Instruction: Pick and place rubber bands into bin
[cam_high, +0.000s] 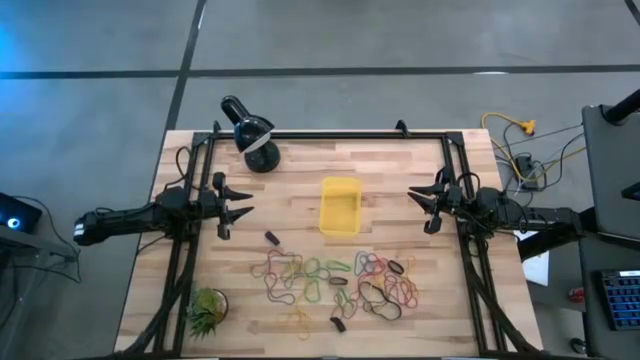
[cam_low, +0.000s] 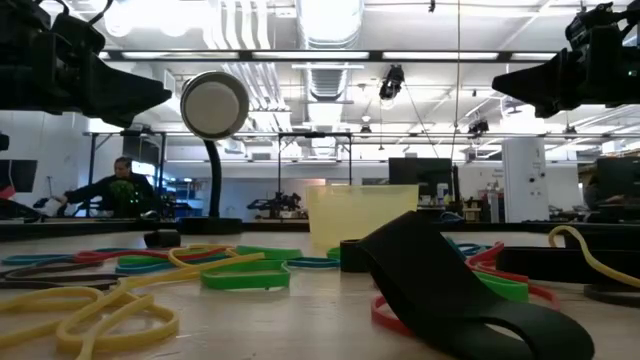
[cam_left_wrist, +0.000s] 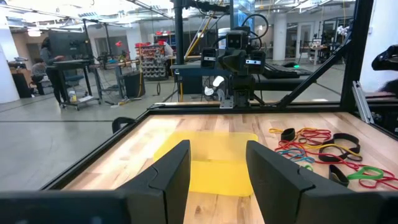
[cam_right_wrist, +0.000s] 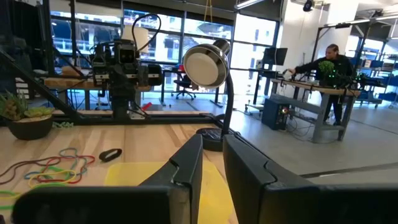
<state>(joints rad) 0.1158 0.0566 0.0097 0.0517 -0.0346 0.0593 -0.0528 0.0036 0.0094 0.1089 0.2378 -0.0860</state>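
Many rubber bands (cam_high: 340, 280) in red, orange, green, yellow and black lie loose on the wooden table, toward its near edge; the low view shows them close up (cam_low: 240, 270). The yellow bin (cam_high: 339, 207) stands on the table's middle, just beyond them. My left gripper (cam_high: 238, 210) hangs level above the table's left part and points at the bin; its fingers stand open (cam_left_wrist: 217, 149) with nothing between them. My right gripper (cam_high: 420, 205) hangs level on the right and also faces the bin; a narrow gap shows between its fingers (cam_right_wrist: 212, 143), which hold nothing.
A black domed lamp (cam_high: 255, 135) stands at the far left of the table. A small spiky green plant (cam_high: 205, 310) sits at the near left corner. Black frame rails (cam_high: 330, 135) run along the table's far edge and sides. A person (cam_right_wrist: 329, 62) works at a bench beyond the table.
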